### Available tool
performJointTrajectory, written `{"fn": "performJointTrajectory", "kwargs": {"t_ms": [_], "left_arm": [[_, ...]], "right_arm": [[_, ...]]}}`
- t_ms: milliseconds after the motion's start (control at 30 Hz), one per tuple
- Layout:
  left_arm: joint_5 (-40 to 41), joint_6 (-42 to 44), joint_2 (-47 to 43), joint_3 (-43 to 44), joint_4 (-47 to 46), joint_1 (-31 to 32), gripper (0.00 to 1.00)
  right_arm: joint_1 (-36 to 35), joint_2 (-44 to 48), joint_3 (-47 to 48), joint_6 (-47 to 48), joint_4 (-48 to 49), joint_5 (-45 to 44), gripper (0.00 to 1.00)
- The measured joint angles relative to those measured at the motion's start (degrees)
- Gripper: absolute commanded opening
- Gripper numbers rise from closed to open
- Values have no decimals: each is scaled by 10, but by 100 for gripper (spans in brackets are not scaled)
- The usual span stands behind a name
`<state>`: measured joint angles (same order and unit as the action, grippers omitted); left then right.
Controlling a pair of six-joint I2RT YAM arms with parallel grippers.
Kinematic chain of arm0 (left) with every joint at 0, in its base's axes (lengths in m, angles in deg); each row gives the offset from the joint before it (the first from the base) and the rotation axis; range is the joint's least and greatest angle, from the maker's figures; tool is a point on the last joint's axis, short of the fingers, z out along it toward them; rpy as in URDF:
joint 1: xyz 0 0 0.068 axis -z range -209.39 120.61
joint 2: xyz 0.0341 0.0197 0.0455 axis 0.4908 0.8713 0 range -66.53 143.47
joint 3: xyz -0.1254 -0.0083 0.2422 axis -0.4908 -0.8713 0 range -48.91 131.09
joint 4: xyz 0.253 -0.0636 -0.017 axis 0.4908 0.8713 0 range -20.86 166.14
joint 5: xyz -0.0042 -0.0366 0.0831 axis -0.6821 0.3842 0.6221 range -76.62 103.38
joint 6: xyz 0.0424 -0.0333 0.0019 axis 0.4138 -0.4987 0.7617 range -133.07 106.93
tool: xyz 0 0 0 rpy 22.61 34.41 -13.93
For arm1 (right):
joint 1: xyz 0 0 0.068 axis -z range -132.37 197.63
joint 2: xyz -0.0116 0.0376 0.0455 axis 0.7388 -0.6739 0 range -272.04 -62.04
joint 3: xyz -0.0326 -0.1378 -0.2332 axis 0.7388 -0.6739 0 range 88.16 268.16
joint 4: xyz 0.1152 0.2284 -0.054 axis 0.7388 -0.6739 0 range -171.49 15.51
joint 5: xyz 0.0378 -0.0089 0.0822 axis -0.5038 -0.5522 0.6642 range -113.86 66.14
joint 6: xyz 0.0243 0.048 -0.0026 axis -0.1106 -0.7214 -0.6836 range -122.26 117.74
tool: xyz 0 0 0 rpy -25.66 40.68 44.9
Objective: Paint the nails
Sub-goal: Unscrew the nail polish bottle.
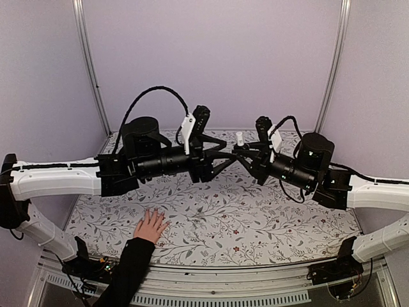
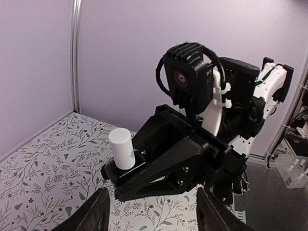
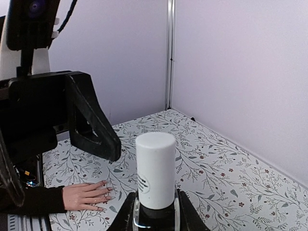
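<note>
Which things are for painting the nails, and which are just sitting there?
For the job: nails on the hand; bottle, in the right gripper; left gripper, open.
Just there: flowery cloth; poles; cables.

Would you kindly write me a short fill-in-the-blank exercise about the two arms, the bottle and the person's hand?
1. The right gripper is closed on a small bottle whose cap is ___.
2. The left gripper holds nothing and its fingers are ___.
3. The hand rests on the table with its palm facing ___.
4. The sleeve above that hand is ___.

Missing words: white; open; down; black
</note>
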<state>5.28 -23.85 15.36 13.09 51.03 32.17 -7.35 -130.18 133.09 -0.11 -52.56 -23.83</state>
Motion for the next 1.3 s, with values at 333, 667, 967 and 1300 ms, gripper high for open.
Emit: {"fn": "performJointTrajectory", "kwargs": {"t_ms": [333, 667, 967, 1300], "left_arm": [[-222, 34, -34, -21, -46, -23, 59], [-294, 57, -20, -18, -92, -8, 46], [-283, 63, 0, -15, -94, 3, 20], [-193, 52, -2, -15, -93, 4, 0]], "right_arm": [[3, 49, -20, 2, 6, 212, 0], [3, 37, -16, -9, 8, 356, 0], [3, 31, -13, -11, 8, 382, 0], [2, 32, -13, -22, 12, 299, 0]]}}
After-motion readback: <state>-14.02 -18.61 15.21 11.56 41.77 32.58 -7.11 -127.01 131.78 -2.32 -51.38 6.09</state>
